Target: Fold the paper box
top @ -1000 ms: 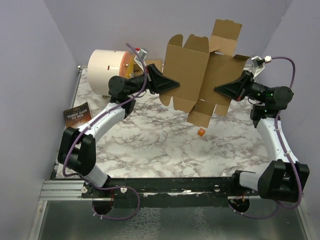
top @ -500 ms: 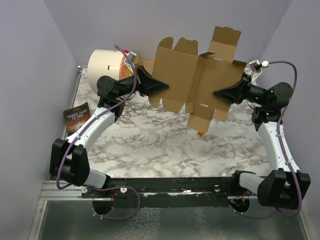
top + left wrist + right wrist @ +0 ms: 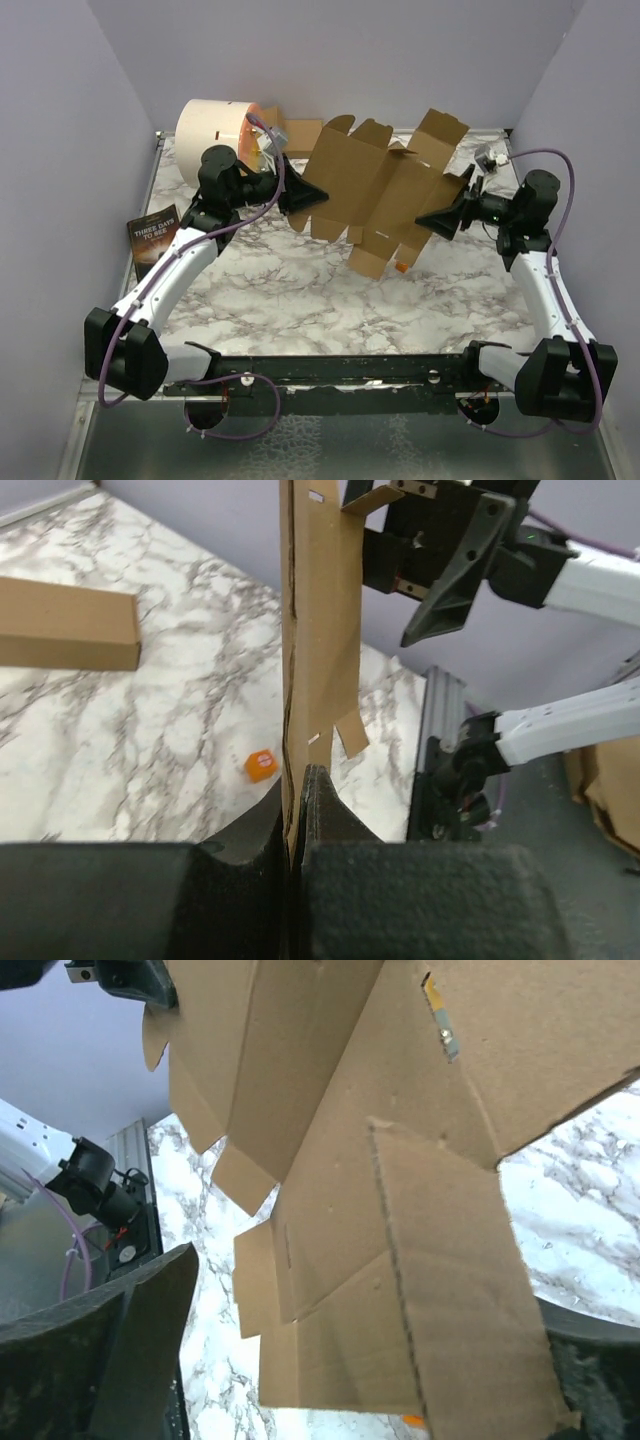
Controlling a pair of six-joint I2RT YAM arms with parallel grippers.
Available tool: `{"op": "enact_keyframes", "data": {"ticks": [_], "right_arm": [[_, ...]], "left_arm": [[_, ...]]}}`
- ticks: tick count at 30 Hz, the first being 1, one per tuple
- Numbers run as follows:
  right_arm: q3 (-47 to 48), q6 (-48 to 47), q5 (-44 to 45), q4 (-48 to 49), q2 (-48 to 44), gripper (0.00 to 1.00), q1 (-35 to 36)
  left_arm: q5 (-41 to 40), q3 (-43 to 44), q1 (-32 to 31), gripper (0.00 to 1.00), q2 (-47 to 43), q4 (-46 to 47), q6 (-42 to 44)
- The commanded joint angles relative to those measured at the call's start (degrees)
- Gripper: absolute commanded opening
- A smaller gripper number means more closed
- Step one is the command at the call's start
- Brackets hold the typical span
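Paper box (image 3: 375,190) is an unfolded sheet of brown cardboard, flaps spread, held in the air above the far half of the marble table (image 3: 300,300), between the two arms. The left gripper (image 3: 303,203) has its jaws pressed together on the sheet's left edge. In the left wrist view the cardboard rises edge-on and upright from between those jaws.

At the opposite edge, the right gripper (image 3: 436,219) stands with its jaws wide apart. The right wrist view shows its fingers (image 3: 120,1350) on either side of the hanging flaps. They grip nothing.

Under the paper box a small orange piece (image 3: 402,266) lies on the marble. Behind the left gripper are a white cylinder (image 3: 215,135) and a plain brown carton (image 3: 300,132), both well apart from the sheet's lower flaps.
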Motion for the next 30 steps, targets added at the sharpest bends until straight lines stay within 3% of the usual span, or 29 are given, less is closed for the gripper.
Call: {"op": "enact_keyframes", "data": {"ticks": [1, 10, 16, 22, 27, 30], "right_arm": [[-4.49, -9.62, -0.34, -4.87, -1.76, 0.91, 0.06], [-17.43, -2.56, 5.54, 12.88, 0.56, 0.90, 0.19], [-15.47, -5.71, 9.50, 9.42, 5.19, 0.75, 3.28], [-14.32, -5.75, 11.41, 7.55, 6.52, 0.68, 5.71], [-12.97, -4.49, 12.31, 7.56, 6.97, 0.53, 6.12], [-11.84, -4.38, 12.43, 7.49, 7.67, 0.34, 6.12]], "left_arm": [[-3.84, -2.86, 0.03, 0.00, -2.87, -9.08, 14.25], [-7.09, -17.05, -0.30, 0.00, -7.05, 5.12, 14.53], [-10.78, -21.84, -0.63, 0.00, -9.55, 9.64, 13.34], [-16.04, -25.78, -0.91, 0.00, -13.17, 14.07, 12.13], [-17.44, -26.46, -1.08, 0.00, -13.68, 15.37, 11.34], [-17.52, -26.55, -1.09, 0.00, -13.86, 15.78, 10.81]]}}
